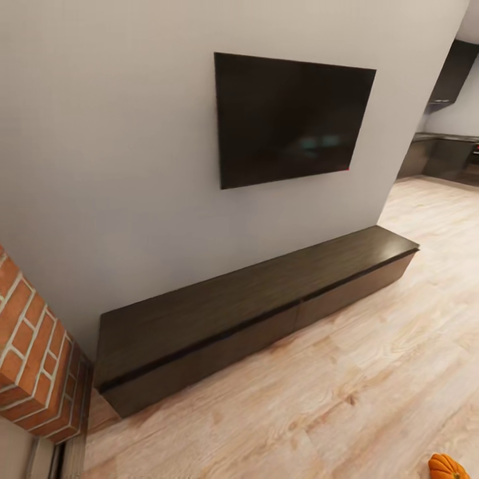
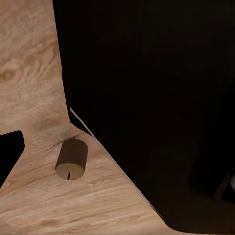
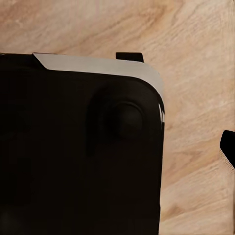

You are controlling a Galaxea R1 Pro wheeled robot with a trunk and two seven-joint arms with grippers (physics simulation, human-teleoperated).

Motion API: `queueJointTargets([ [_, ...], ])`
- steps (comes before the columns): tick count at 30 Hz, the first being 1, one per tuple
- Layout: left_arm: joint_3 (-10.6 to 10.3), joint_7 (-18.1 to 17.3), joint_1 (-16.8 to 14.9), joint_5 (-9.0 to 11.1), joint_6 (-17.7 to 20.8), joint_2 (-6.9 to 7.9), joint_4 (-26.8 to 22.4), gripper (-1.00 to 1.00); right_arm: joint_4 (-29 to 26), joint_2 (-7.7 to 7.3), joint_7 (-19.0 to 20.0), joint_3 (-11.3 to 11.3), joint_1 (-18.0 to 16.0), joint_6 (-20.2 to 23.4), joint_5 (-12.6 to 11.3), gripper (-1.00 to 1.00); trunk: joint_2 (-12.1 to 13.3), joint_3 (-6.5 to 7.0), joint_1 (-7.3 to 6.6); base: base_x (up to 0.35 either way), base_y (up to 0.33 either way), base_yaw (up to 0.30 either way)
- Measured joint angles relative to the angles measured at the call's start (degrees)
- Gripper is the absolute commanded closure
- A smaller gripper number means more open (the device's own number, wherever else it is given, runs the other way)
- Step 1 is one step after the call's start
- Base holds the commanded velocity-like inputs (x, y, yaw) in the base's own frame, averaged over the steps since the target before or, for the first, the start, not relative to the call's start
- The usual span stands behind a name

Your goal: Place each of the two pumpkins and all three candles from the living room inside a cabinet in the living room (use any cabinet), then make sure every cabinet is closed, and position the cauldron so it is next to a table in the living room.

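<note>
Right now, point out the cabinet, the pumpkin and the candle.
cabinet point(image 1: 253, 293): head view, on its flat top.
pumpkin point(image 1: 447, 466): head view, on its orange ribbed body.
candle point(image 2: 72, 157): left wrist view, on its tan side.

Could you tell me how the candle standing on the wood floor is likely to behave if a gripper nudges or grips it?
The candle stands upright, a short smooth cylinder, so a nudge would probably tip or slide it across the floor. It looks solid and stiff, likely light. Its smooth surface may slip in the jaws.
</note>
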Motion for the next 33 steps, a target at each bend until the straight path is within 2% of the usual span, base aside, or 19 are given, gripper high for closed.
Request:
queueJointTargets([
  [9, 0.0, 0.0, 0.0, 0.0, 0.0, 0.0, 0.0, -1.0, 0.0, -0.03, -0.1, 0.0, 0.0, -0.1, 0.0, -1.0, 0.0, 0.03, 0.0, 0.0, 0.0, 0.25],
  [14, 0.0, 0.0, 0.0, 0.0, 0.0, -0.03, 0.0, -1.0, 0.2, -0.17, 0.0, 0.0, 0.0, 0.0, 0.0, -1.0, 0.0, 0.03, 0.0, 0.0, 0.0, 0.027],
  [16, 0.6, -0.6, -0.7, 0.2, 0.0, -0.27, -0.7, -1.0, 0.0, -0.19, -0.2, 0.1, -0.2, -0.2, 0.7, -1.0, 0.0, 0.03, 0.0, 0.0, 0.0, 0.0],
  [24, -0.1, 0.3, -1.5, 0.4, -1.6, -0.27, -3.3, -1.0, 0.3, 0.07, -0.2, 0.1, -0.6, -0.1, -0.4, -1.0, 0.0, 0.03, 0.0, 0.0, 0.0, 0.0],
  [33, -0.2, 0.3, -1.5, 0.4, -1.6, -0.38, -5.1, -1.0, 0.4, 0.15, -0.2, 0.1, -0.6, -0.2, -0.4, -1.0, 0.0, 0.03, 0.0, 0.0, 0.0, 0.0],
])
